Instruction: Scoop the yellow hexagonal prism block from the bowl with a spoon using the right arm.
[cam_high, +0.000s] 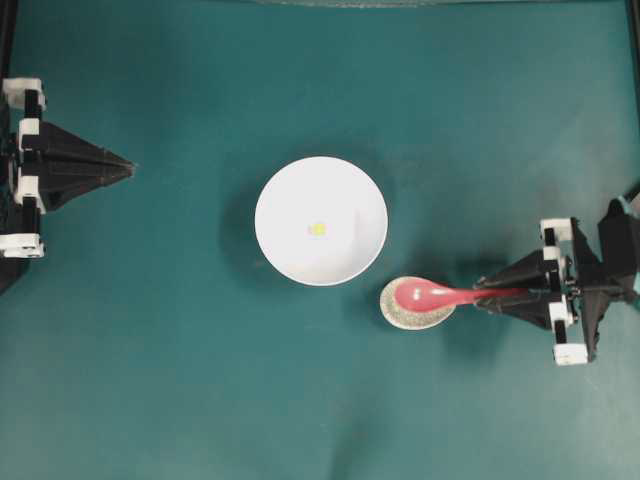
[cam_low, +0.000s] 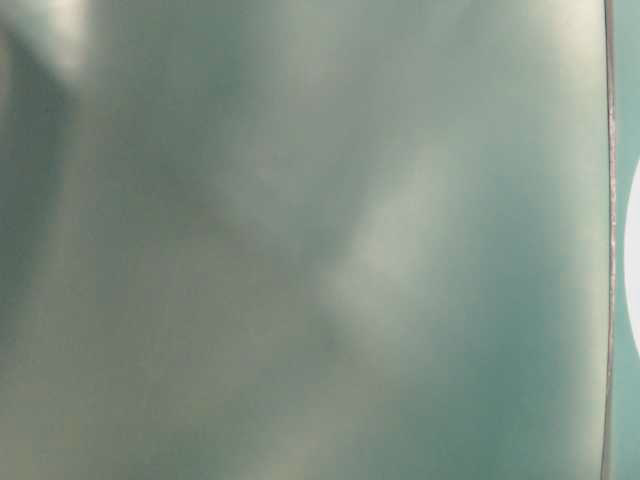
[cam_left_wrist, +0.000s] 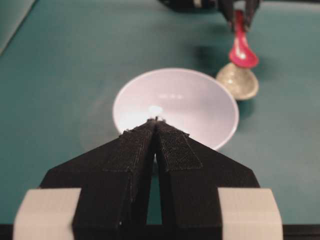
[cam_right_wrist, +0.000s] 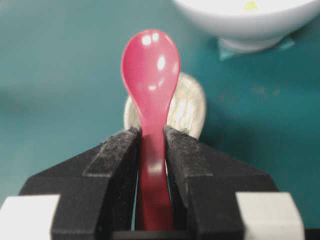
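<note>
Here the right pincer (cam_right_wrist: 151, 137) is clamped on the handle of the pink-red spoon (cam_right_wrist: 150, 75), jaws pressing it from both sides. From the right wrist view, nearest is that grip; beyond it the spoon's head hangs over the small speckled beige dish (cam_right_wrist: 187, 112), whether touching it or just clear I cannot tell. Farther off, at about one o'clock, stands the white bowl (cam_right_wrist: 250, 25) with the yellow hexagonal prism block (cam_right_wrist: 250, 6) just showing over its rim.

Overhead, the block (cam_high: 318, 229) lies near the middle of the bowl (cam_high: 290, 250), and the spoon (cam_high: 425, 295) sits at about four o'clock from the bowl, just beside its rim.

What could go wrong, as I judge it: the handle is glossy and narrow, so it may twist or slide between the jaws once the head presses on the bowl's floor. The block is tiny, so a steep or fast scoop may push it up the wall instead of loading it. A low swing could catch the bowl's rim and shove the bowl.

The left pincer (cam_left_wrist: 156, 125) rests with its jaws together, empty, pointing at the bowl. The left wrist view shows this; the overhead one does too. The table-level view is a blur, showing only the green table (cam_high: 150, 380) and a sliver of the white bowl at the right edge.
</note>
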